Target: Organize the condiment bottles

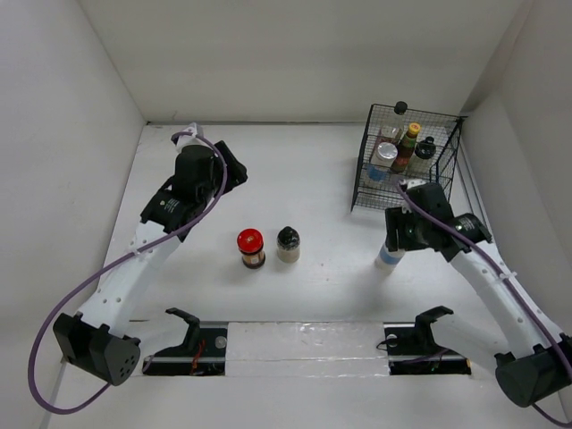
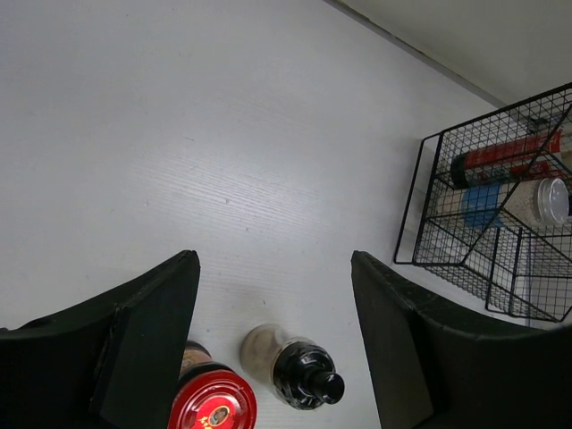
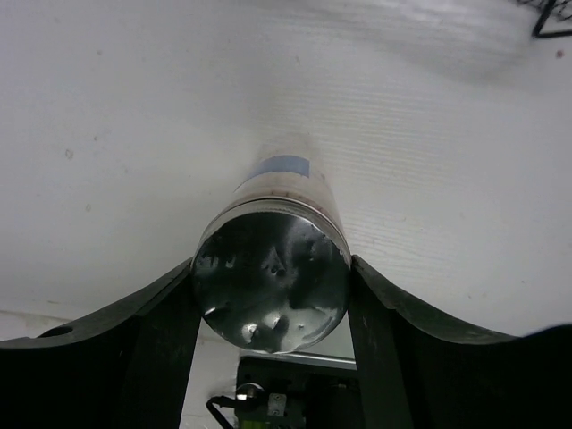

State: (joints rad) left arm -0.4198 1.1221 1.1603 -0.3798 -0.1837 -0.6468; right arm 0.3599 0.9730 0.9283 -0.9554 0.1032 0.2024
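The silver-topped shaker (image 1: 388, 257) stood upright on the bench (image 1: 313, 179) near the wire basket (image 1: 366, 192), with the right end effector (image 3: 271, 277) closed on its top. This hold sat high on smooth metal, so the shaker might slip or tip in lifting; the left end effector (image 2: 273, 259) hung open, empty

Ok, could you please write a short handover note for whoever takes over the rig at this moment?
Left end effector: open, empty, above the table, left of centre.
Right end effector: shut on the silver-topped shaker, which stands on the table by the wire basket.
Done: second shaker and three bottles in the basket.
Left: the gripped shaker, plus the red-lidded jar and black-capped jar, side by side mid-table.
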